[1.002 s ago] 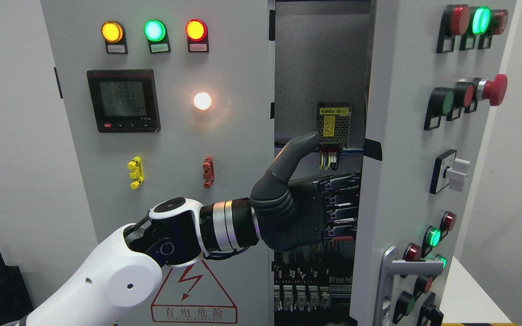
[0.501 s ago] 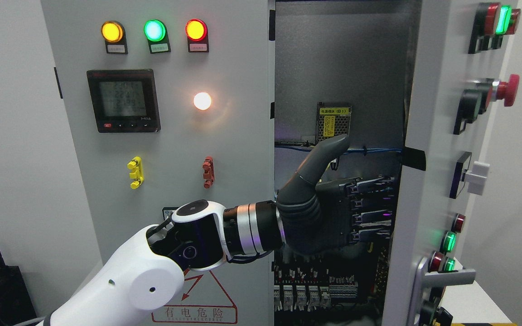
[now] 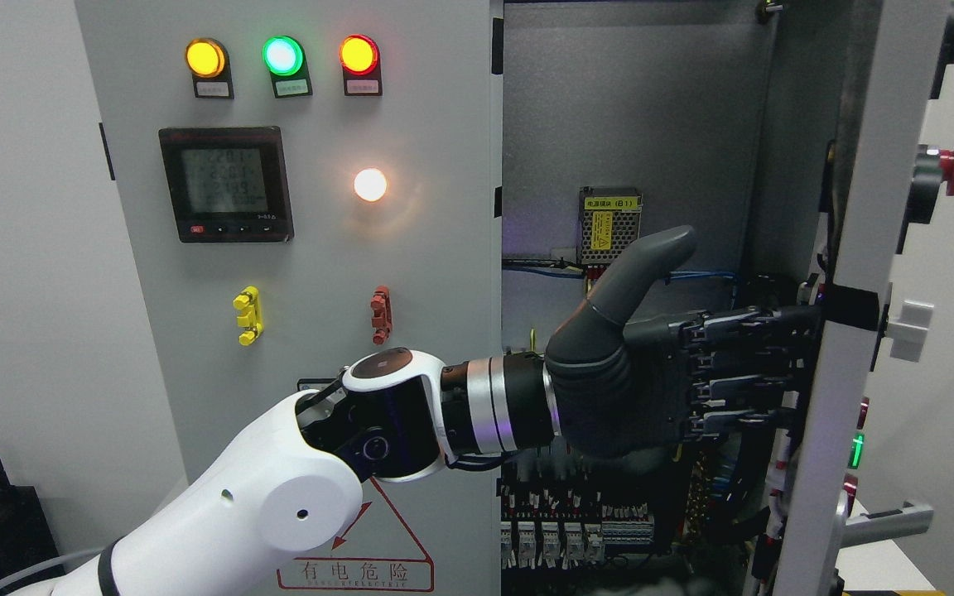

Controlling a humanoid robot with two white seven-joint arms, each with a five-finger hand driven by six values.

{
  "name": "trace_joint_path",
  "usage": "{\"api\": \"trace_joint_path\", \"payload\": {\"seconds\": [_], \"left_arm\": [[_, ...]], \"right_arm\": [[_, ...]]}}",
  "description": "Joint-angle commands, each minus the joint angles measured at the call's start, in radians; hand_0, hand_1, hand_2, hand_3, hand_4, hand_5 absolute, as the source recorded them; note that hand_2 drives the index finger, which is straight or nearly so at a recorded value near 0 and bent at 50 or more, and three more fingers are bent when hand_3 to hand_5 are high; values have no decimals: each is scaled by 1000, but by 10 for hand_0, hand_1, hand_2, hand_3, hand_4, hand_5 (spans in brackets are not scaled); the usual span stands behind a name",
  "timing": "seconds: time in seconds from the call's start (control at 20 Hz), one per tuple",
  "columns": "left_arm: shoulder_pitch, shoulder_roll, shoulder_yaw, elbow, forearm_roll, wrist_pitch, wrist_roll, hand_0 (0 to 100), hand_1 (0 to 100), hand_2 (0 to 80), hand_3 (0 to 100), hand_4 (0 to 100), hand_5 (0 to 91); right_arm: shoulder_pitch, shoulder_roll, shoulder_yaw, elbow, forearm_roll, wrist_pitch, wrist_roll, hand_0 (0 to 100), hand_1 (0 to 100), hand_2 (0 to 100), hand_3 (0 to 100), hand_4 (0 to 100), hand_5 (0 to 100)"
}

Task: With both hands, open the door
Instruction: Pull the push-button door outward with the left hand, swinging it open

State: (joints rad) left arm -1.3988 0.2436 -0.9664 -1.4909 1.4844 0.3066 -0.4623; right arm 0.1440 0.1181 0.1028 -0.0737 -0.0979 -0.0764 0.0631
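The grey cabinet's right door point(image 3: 858, 207) stands swung far out, so I see it almost edge-on. My left hand point(image 3: 692, 372) reaches across from the lower left into the opening. Its fingers point(image 3: 763, 364) are stretched out straight and press flat against the door's inner side near the black latch block point(image 3: 854, 305). The thumb point(image 3: 643, 265) points up and the hand holds nothing. The left door point(image 3: 320, 248) is shut, with four lit lamps and a meter on it. My right arm does not show.
Inside the cabinet are a yellow-labelled power supply point(image 3: 609, 215), wiring and rows of terminal blocks point(image 3: 576, 530). The right door carries a red mushroom button point(image 3: 953, 161), a white knob point(image 3: 908, 329) and a metal handle point(image 3: 887, 521). A white wall stands at the left.
The right door has swung further open to the right, from half open to nearly edge-on. My left hand followed it rightward, with the fingers still against its inner side.
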Motion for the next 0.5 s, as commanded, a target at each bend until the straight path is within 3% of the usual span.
{"api": "trace_joint_path", "payload": {"seconds": [0.0, 0.45], "left_arm": [[-54, -33, -110, 9, 37, -12, 7, 0, 0, 0, 0, 32, 0], [-123, -90, -230, 89, 92, -83, 14, 0, 0, 0, 0, 32, 0]], "right_arm": [[0, 0, 0, 0, 1, 0, 0, 0, 0, 0, 0, 0, 0], [0, 0, 0, 0, 0, 0, 0, 0, 0, 0, 0, 0, 0]]}}
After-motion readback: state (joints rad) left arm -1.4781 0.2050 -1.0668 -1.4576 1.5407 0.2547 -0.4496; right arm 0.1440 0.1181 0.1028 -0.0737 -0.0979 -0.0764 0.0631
